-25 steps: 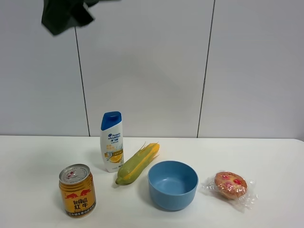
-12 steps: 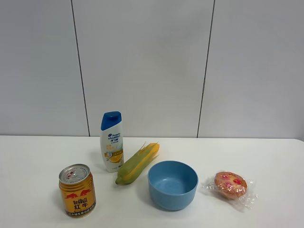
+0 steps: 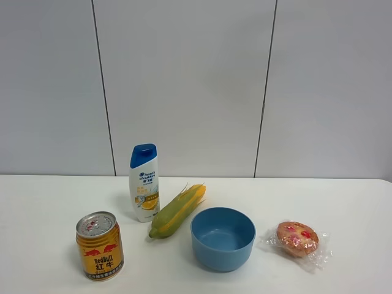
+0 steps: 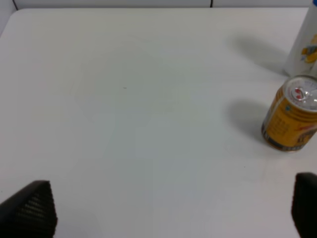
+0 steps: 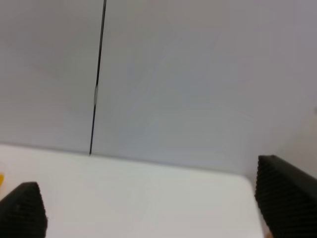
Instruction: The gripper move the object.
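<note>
The gold-yellow Red Bull can (image 3: 100,245) stands upright at the front left of the white table (image 3: 49,208). It also shows in the left wrist view (image 4: 292,121), standing beyond and to one side of my open left gripper (image 4: 168,210), whose black fingertips (image 4: 29,210) sit far apart over bare table, holding nothing. My right gripper (image 5: 148,208) is open and empty, its fingertips (image 5: 285,191) framing the wall and the table's far edge. Neither gripper shows in the exterior high view.
A white blue-capped shampoo bottle (image 3: 144,182) stands behind the can. A corn cob (image 3: 177,210) lies beside it, next to a blue bowl (image 3: 222,237). A wrapped bun (image 3: 297,239) lies at the right. The wall is close behind.
The dark arm part seen at the top left of the exterior high view a second ago has left the frame. The objects on the table have not moved.
</note>
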### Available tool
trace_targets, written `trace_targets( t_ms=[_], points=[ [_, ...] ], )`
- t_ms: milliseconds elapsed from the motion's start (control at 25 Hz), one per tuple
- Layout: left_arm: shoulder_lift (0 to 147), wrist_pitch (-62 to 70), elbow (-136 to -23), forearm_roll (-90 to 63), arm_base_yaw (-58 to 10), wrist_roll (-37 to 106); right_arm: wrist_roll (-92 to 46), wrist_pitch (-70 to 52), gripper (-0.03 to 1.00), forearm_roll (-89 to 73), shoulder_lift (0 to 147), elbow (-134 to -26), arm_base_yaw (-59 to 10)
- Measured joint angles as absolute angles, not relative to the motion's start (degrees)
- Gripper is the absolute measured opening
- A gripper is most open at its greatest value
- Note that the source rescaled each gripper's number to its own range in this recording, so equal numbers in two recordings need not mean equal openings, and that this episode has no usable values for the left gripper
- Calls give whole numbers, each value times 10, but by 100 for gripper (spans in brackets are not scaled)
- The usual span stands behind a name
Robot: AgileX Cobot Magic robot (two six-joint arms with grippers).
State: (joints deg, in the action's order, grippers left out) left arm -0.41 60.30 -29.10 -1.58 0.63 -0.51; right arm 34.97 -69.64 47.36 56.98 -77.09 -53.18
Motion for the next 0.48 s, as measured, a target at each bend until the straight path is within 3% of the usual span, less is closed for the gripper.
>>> trace_targets(
  t_ms=[200,480],
  points=[
    [-4,603,-291,-16,6,-5,416,-697,57,449,529,-660,-532],
    [-4,603,-291,-16,6,-4,440,-696,57,440,517,-583,-532]
  ],
)
